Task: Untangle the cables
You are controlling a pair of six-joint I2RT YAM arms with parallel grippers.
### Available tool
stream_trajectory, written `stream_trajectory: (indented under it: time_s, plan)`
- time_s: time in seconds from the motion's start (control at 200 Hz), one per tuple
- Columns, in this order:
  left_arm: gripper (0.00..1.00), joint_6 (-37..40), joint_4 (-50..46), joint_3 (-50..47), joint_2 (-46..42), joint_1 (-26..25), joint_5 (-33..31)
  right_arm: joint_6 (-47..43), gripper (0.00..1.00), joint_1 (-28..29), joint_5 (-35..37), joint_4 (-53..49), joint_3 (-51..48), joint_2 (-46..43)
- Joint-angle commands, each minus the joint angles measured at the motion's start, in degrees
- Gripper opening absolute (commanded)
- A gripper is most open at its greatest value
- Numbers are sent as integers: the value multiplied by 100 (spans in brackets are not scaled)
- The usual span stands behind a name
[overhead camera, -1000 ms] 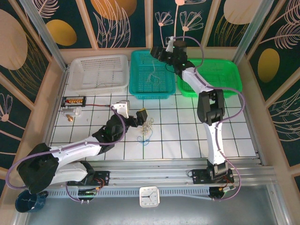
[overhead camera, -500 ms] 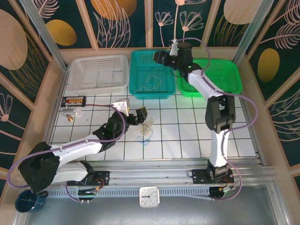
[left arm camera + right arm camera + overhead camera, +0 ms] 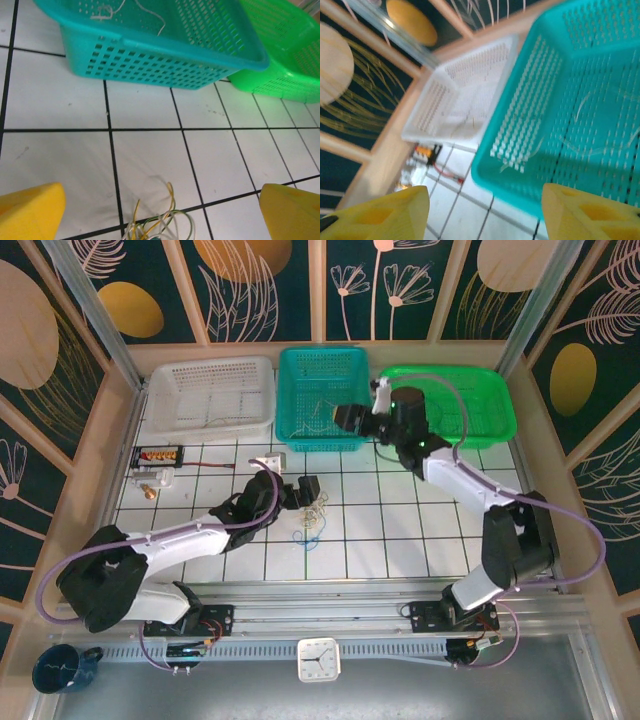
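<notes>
Left gripper (image 3: 160,210) spread wide beside cables (image 3: 313,517) lying mid-worktop, right gripper (image 3: 485,200) spread, empty, over near edge of teal basket (image 3: 310,438); risk: a lone left pinch probably drags the whole knot, tightening it.

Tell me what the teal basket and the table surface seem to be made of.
The teal basket looks like moulded plastic, slightly glossy: even colour, regular rows of holes. The table surface seems smooth white board or tile, fairly matte, with thin black grid lines; which one is unclear.
</notes>
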Motion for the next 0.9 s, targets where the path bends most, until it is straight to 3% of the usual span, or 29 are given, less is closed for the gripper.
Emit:
stream_trajectory:
  time_s: [0.0, 0.215, 0.43, 0.721, 0.896]
  plan:
    - [99, -264, -289, 26, -9, 85, 250, -93, 60, 379, 349, 54, -519, -379]
    - [99, -309, -296, -345, -397, 281, 327, -148, 58, 1309, 768, -288, -1622, -810]
    - [99, -197, -347, -380, -591, 446, 388, 456, 58, 1728, 820, -31, -2579, -1166]
    - [99, -128, -333, -256, -347, 461, 503, 687, 55, 2848, 1006, -46, -2682, -942]
    - [99, -126, -271, -270, -289, 455, 502, 773, 51, 3193, 1171, 78, -2654, -542]
